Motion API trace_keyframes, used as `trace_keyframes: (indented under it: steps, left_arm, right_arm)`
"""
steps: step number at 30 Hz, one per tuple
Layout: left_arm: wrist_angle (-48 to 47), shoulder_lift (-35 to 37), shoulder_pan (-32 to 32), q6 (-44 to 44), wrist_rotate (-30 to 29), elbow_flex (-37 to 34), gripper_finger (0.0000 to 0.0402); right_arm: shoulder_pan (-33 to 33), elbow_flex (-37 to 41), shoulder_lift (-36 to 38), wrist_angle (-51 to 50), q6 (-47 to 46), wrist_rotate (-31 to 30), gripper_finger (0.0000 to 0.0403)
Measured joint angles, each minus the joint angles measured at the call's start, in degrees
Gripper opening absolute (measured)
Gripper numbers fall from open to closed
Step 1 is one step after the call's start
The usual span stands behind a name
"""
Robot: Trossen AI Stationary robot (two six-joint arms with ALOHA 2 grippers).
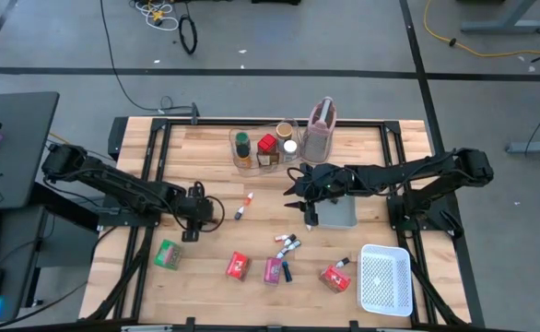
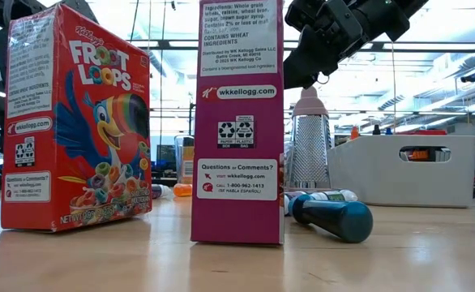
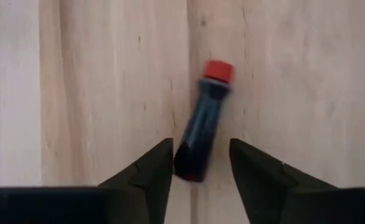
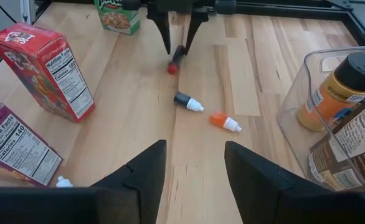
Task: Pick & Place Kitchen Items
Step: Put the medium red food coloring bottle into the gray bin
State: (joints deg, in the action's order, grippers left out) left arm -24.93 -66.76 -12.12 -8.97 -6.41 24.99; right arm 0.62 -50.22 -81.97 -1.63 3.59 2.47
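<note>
Both wrist cams: left fingers (image 3: 201, 171) apart astride red-capped bottle (image 3: 202, 127); right fingers (image 4: 195, 168) apart, empty

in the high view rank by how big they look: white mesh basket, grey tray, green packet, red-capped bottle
1. white mesh basket
2. grey tray, partly hidden under the right arm, so unsure
3. green packet
4. red-capped bottle

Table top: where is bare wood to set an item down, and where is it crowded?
Bare wood lies between the clear bin and the left gripper, and between the grey tray and white basket. Crowded: the front row, from green box to red box.
</note>
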Motion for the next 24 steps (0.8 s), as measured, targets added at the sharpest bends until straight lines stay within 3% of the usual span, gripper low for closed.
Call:
trace_keyframes:
  steps: [4, 10, 17, 24]
  left_arm:
    - [0.21, -3.13, -0.15, 0.96, 2.59, 0.0, 0.0131]
    - [0.57, -8.73, -0.2, -2.19, 0.79, 0.9, 0.0111]
    - [1.32, -4.69, -0.17, -6.91, -1.01, 1.12, 0.01]
    - [15.03, -3.06, -0.1, -6.39, -8.76, 1.25, 0.01]
  right_arm:
    - [0.0, 0.0, 0.0, -0.02, -0.02, 0.01, 0.0172]
    - [0.0, 0.0, 0.0, -0.04, -0.02, -0.01, 0.0172]
    - [-0.07, 0.03, 0.0, 0.54, 0.12, -0.2, 0.0172]
    - [-0.07, 0.04, -0.01, 8.42, -0.07, -3.05, 0.0172]
